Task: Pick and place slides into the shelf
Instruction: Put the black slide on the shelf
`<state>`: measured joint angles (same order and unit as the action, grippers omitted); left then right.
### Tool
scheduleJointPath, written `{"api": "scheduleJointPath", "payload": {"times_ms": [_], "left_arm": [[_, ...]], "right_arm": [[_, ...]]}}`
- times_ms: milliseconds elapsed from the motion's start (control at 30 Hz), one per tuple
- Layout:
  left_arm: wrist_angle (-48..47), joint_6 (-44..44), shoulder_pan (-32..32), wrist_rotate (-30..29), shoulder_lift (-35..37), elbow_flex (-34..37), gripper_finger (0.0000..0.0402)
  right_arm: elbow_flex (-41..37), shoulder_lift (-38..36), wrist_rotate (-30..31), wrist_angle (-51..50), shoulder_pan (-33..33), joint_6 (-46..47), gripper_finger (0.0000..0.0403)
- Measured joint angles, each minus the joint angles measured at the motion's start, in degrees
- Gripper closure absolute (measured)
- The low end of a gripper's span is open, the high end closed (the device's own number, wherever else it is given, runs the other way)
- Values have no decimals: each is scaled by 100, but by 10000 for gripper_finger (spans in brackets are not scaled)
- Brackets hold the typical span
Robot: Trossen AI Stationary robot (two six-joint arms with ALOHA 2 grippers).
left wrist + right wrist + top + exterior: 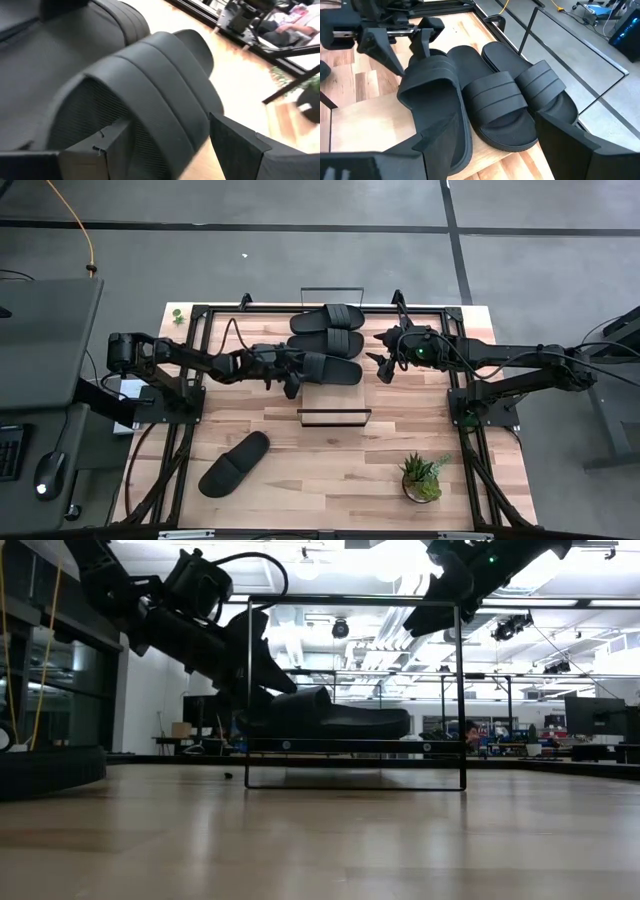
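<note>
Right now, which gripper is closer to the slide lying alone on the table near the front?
Left. The left gripper is at the shelf, diagonally up from the lone slide. The right gripper hovers farther off, past the shelf's other side.

probably a robotics lab: open ceiling with strip lights (330, 580), monitors (593, 718) at distant desks, grey floor (300, 260).

Both arms (190, 356) are matte black with angular black fingers (570, 137), looped black cables, and a green light (422, 351) on the right wrist.
</note>
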<state>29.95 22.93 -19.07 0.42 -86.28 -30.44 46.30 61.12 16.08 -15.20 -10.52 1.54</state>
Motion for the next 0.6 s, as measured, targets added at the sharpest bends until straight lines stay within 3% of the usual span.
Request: {"api": "scheduleJointPath", "payload": {"times_ms": [400,600], "left_arm": [[-84,753,5,1050,-7,-257,169],[-212,697,11,593,-7,-260,169]], "right_arm": [[0,0,31,0,2,-1,146],[0,0,28,0,1,-1,146]]}}
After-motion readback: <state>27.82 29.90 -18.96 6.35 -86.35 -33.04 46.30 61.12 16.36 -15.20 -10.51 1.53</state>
